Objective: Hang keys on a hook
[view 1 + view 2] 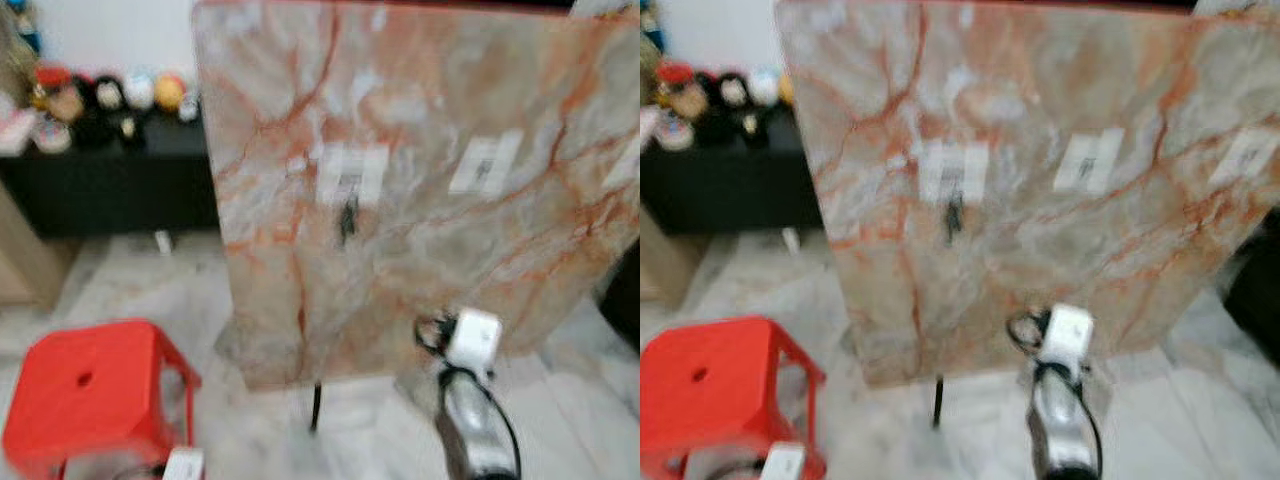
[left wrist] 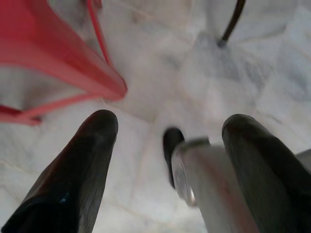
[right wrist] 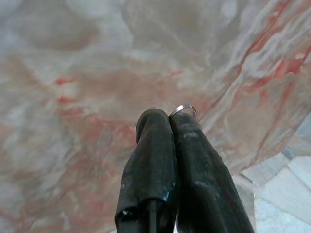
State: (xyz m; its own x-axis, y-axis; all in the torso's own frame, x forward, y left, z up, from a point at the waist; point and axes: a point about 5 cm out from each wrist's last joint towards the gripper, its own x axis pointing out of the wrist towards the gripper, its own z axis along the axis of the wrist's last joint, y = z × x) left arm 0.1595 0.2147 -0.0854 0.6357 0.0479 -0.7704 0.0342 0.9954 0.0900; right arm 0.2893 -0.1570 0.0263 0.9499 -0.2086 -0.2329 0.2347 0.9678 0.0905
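keys (image 3: pixel 183 109): only a thin metal ring shows, poking out at the right gripper (image 3: pixel 167 121) tips, close to the marble board (image 1: pixel 420 180)
right gripper: fingers pressed together, pinching the ring
left gripper (image 2: pixel 170 141): spread apart, empty, low by the red stool (image 1: pixel 90 395)
handling: likely light, stiff, slippery; hold by ring
target: hook (image 1: pixel 347 215) on board, blurred

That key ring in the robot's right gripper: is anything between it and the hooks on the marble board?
Nothing visible does. The right gripper pinches the key ring and points at the marble board. The nearest hook hangs above it on a white patch. The red stool stands off to the left.
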